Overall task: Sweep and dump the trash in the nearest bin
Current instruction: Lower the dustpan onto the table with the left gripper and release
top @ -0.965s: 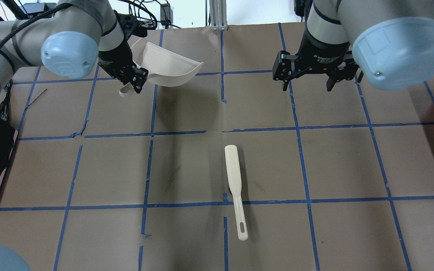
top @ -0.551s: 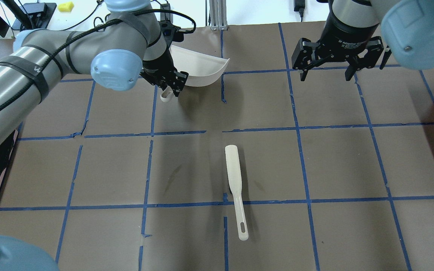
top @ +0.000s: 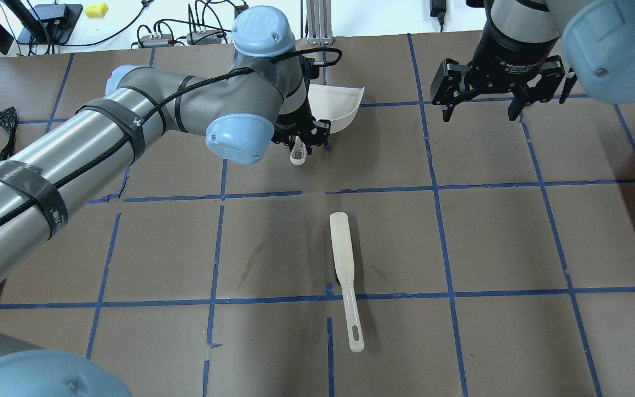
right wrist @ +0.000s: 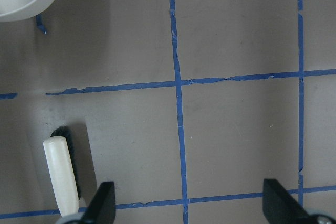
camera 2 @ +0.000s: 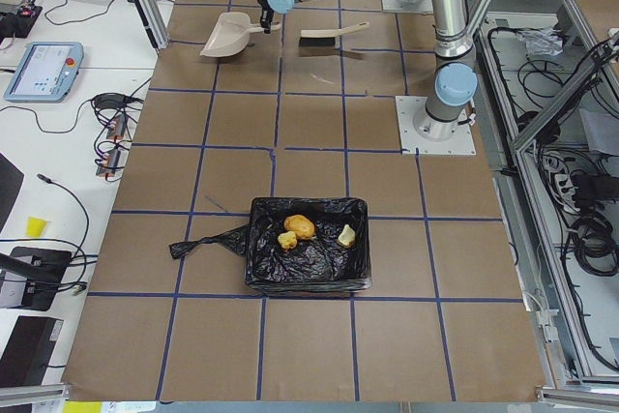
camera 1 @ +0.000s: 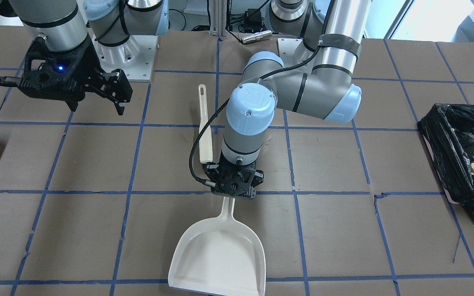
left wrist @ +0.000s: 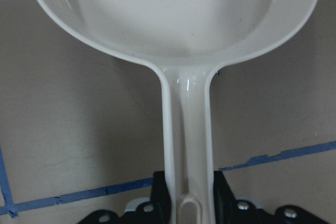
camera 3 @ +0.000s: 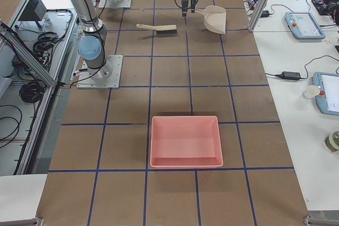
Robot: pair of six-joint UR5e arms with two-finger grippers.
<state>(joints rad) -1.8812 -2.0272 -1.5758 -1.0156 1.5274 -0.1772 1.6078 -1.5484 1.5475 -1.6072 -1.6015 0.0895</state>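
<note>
My left gripper (top: 301, 139) is shut on the handle of a white dustpan (top: 338, 103), which is empty and held at the table's far middle; they also show in the front view, gripper (camera 1: 235, 186) and dustpan (camera 1: 219, 255). The left wrist view shows the handle (left wrist: 186, 145) between the jaws. The bin (camera 2: 263, 276), lined with a black bag, holds the trash: an orange-brown lump (camera 2: 300, 226) and two pale yellow chunks (camera 2: 287, 240) (camera 2: 346, 234). My right gripper (top: 481, 113) is open and empty at the far right. A cream brush (top: 344, 270) lies on the table's middle.
The bin (camera 1: 438, 119) stands at the table's end on my left, far from the dustpan. A pink tray (camera 3: 184, 141) sits at the table's end on my right. Brown paper with blue tape lines (top: 439, 190) covers the table. The brush (right wrist: 63, 174) shows below my right gripper.
My left arm has swung right, away from the bin side, carrying the dustpan to the table's far middle. My right gripper has shifted a little right and stays open.
</note>
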